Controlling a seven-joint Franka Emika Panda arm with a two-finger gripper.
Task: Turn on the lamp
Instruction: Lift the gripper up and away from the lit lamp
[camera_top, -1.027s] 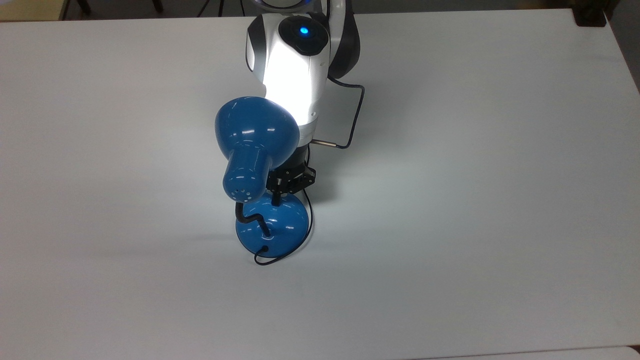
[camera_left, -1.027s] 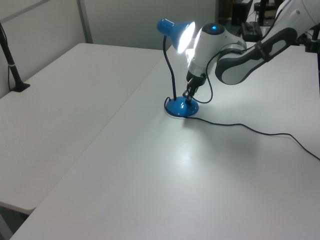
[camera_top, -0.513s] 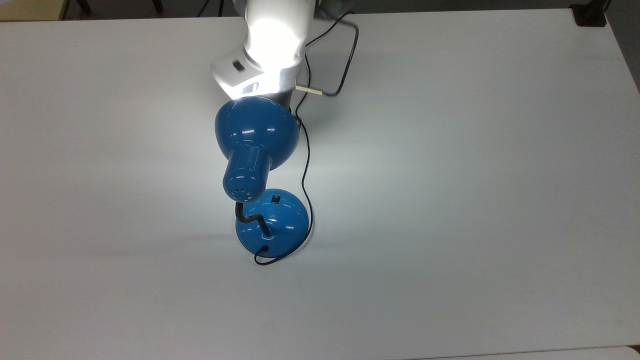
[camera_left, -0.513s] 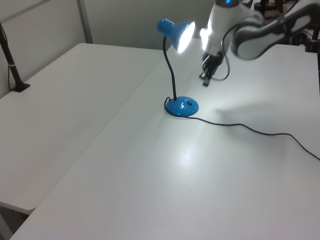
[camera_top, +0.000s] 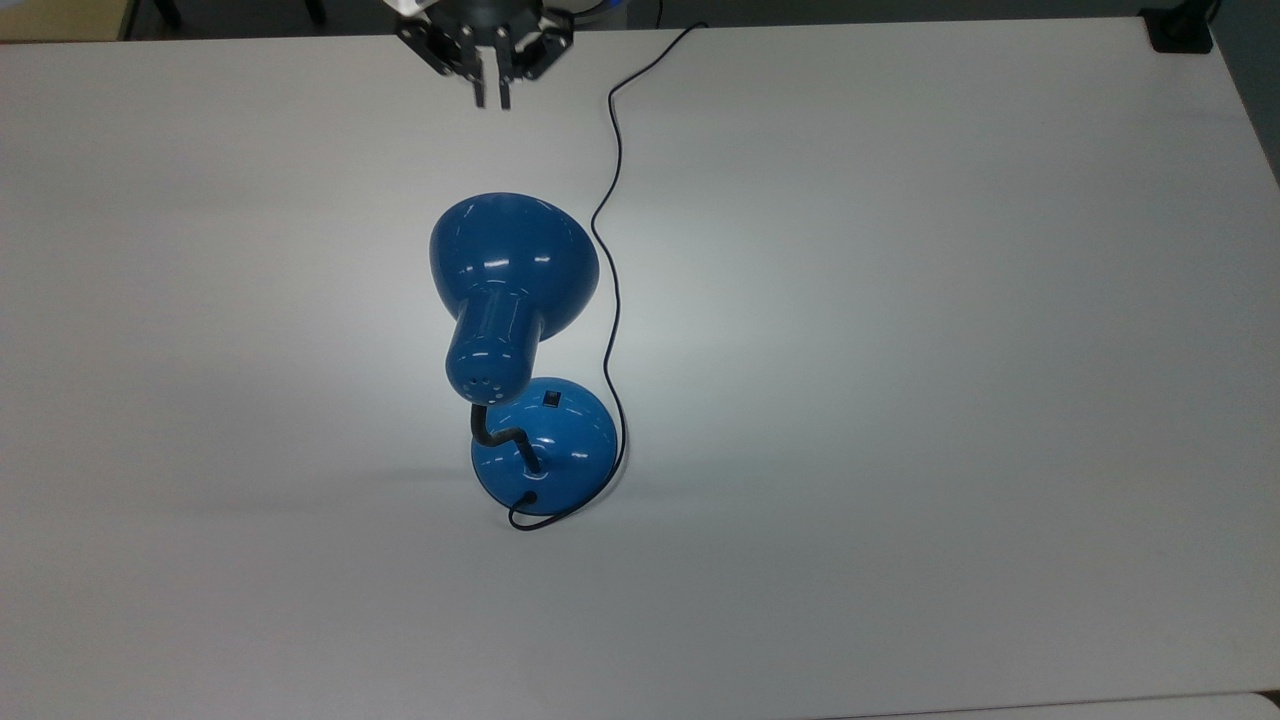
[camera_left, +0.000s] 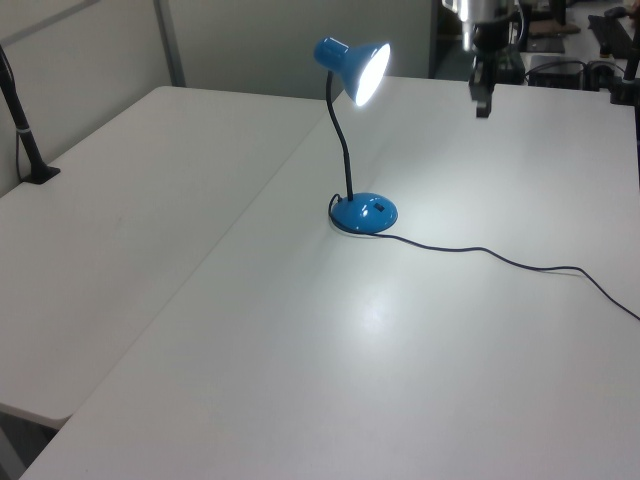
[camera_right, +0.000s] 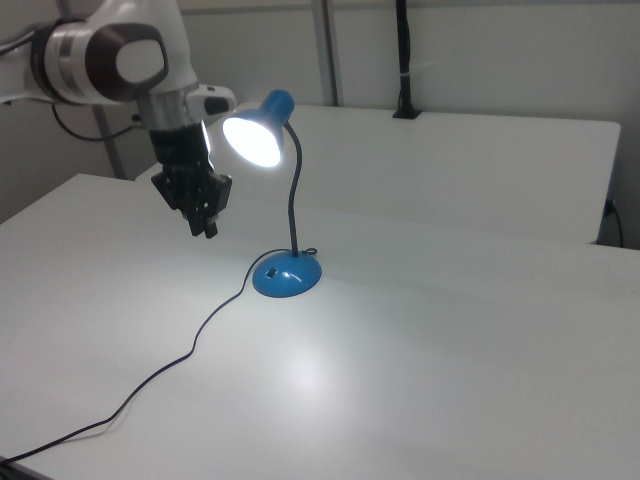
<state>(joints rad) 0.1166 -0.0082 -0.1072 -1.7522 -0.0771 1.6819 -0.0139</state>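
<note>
My pincer (camera_top: 492, 95) is black below a white and grey arm (camera_right: 110, 60). The lamp (camera_top: 515, 300) is glossy blue with a black neck, switch and cord (camera_top: 608, 300), glowing white. The table (camera_top: 950, 350) is plain white.

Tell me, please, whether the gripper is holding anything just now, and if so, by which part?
Nothing is held. The gripper hangs in the air with its fingers close together and nothing between them, well apart from the lit lamp.

White, rounded arm (camera_right: 120, 50) with dark grey joint bands (glossy), ending in a black gripper (camera_right: 205, 225).
</note>
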